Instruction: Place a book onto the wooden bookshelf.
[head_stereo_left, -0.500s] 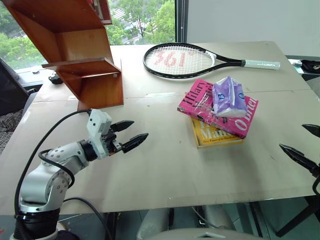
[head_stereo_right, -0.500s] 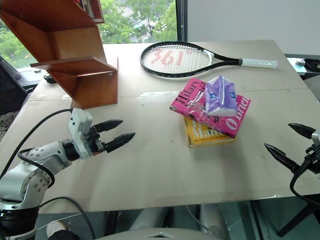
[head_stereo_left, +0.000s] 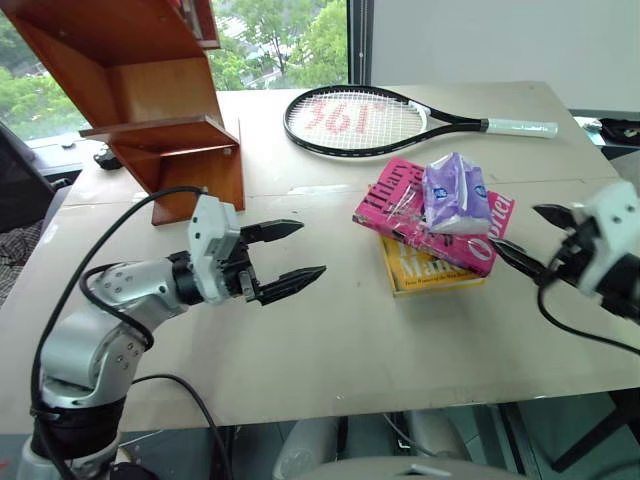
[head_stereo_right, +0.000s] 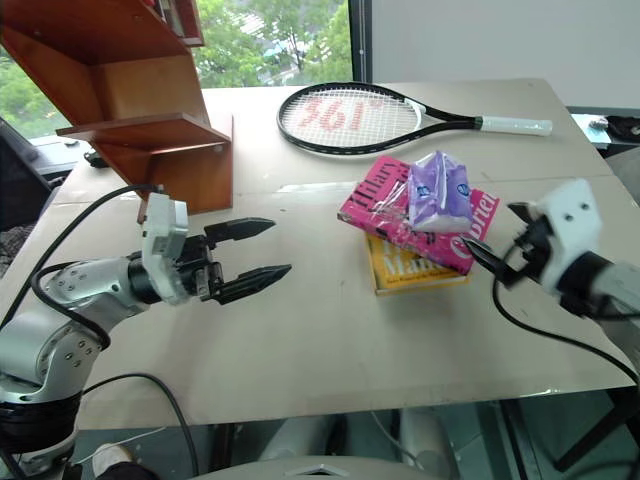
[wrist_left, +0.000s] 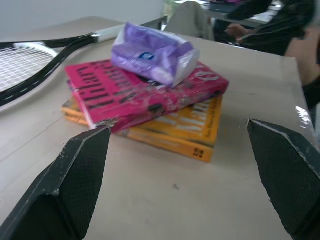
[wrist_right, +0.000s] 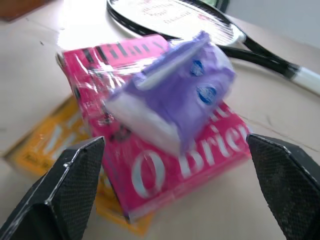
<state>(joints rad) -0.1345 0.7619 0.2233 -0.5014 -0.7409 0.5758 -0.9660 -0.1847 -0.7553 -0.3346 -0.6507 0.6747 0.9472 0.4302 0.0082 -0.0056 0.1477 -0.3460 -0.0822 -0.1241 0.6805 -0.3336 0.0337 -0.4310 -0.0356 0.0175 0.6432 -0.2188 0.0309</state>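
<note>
The book (head_stereo_left: 432, 226), pink with white lettering, lies flat on a yellow book (head_stereo_left: 432, 272) on the right half of the desk (head_stereo_left: 330, 340). A purple tissue pack (head_stereo_left: 455, 194) rests on its cover. The right hand (head_stereo_left: 535, 243) hovers just beside the book's near right corner, fingers spread wide, holding nothing. The left hand (head_stereo_left: 283, 254) hangs over the desk well to the left of the stack, fingers fully apart and empty. The wooden bookshelf (head_stereo_left: 150, 100) stands at the far left corner. A tennis racket (head_stereo_left: 400, 120) lies beyond the books.
</note>
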